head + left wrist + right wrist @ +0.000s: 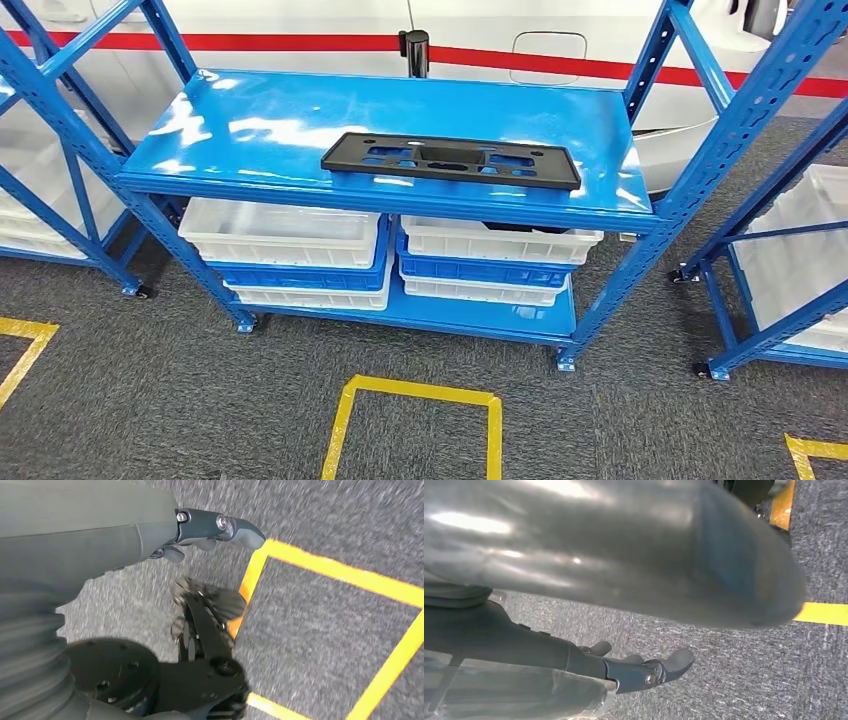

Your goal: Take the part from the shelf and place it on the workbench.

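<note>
While on the blue shelf (pixel 250 120), unmarked black part (pixel 450 160); both hands' fingers (pixel 220 525) (pixel 659 667) empty, apart.

Flat black rectangular part (pixel 451 160) with cut-out openings, lying on blue top shelf (pixel 270 115), near front edge.

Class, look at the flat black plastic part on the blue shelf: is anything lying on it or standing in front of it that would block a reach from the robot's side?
Nothing visible does. The flat black plastic part lies alone on the glossy blue metal shelf, near its open front edge.
</note>
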Robot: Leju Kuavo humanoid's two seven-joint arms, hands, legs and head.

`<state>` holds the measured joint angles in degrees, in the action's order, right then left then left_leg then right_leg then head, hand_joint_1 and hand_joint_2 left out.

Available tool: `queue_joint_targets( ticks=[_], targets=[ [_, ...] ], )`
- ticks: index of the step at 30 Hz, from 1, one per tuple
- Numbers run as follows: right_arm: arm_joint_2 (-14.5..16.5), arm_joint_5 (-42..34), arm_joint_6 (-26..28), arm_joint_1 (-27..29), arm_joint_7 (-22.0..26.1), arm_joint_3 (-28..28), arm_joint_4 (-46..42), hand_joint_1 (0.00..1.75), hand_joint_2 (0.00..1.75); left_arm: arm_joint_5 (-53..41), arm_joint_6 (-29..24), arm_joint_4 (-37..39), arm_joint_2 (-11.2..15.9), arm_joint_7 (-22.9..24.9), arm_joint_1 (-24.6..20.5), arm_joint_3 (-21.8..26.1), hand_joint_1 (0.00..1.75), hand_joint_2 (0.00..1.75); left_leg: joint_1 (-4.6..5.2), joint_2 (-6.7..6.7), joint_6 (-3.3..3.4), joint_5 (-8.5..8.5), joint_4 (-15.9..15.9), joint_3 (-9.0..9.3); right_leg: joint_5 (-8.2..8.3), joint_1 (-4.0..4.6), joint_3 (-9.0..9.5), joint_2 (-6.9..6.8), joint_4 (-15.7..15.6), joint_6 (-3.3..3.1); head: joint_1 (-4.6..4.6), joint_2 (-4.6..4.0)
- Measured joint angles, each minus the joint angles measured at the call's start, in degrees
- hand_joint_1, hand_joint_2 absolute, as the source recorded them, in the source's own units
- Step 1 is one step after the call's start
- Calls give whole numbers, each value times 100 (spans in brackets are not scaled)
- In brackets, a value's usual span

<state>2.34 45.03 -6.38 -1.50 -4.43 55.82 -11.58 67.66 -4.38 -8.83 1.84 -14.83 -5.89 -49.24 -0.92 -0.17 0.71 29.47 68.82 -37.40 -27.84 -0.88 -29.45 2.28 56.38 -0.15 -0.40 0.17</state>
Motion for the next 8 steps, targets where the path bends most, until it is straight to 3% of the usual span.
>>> queue_joint_targets(
  ticks=[2, 4, 5, 8],
  targets=[
    [27, 7, -3, -7, 19, 1, 2, 0, 0, 5, 4, 9, 26, -4, 0, -1, 0, 175, 28, -145, 136, -376, -731, 284, -28, 26, 21, 83, -7, -8, 24, 0],
    [52, 21, -4, -12, 39, 2, 1, 0, 0, 8, 4, 18, 48, -10, -5, -3, 0, 175, 67, -223, 220, -416, -988, 380, -35, 6, -2, 142, -21, 24, 28, 0],
    [51, 33, -2, -8, 48, 3, -2, 0, 0, 10, 2, 18, 45, -13, -8, -4, 0, 175, 86, -205, 232, -421, -1038, 390, -30, 3, 3, 164, -43, 51, 18, 0],
    [54, 69, 14, 20, 62, 3, -2, 0, 0, 15, -14, 20, 45, -17, -9, -6, 0, 175, 86, -182, 38, -487, -1178, 432, 0, 28, 26, 170, -99, 67, 21, 0]
  ],
)
